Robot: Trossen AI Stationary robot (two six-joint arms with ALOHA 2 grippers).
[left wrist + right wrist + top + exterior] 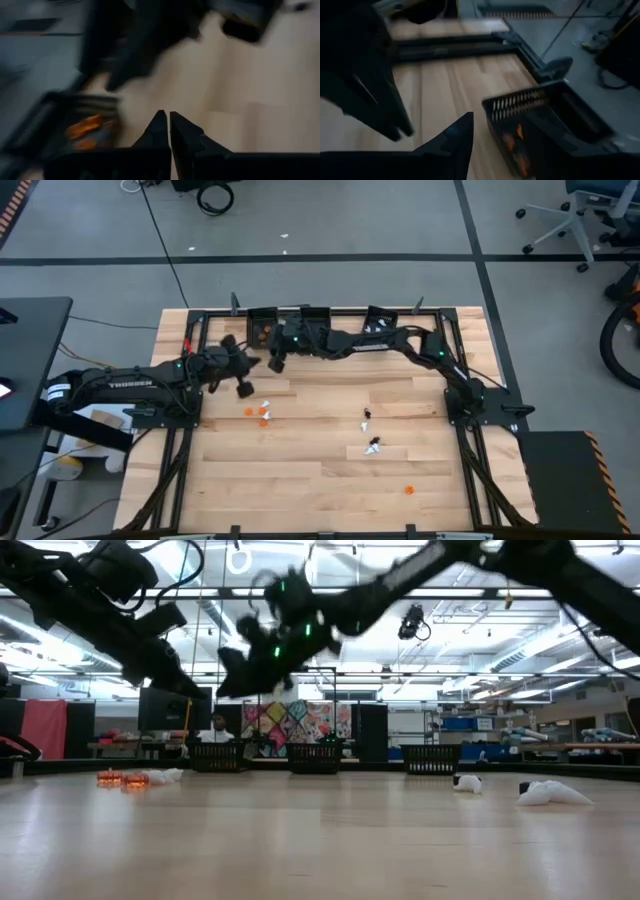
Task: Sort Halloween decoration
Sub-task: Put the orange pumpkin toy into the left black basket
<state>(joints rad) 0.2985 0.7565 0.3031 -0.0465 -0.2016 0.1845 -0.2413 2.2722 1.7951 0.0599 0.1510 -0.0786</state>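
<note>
Your right end effector (275,360) is up over the leftmost bin (540,127) at the table's (330,480) far edge, fingers apart, nothing between them. Orange trinkets (512,145) lie inside that bin. Your left end effector (243,387) hangs just beside it, fingers together and empty. More trinkets (262,413) lie scattered mid-table: orange ones left, white and black ones (372,445) right.
</note>
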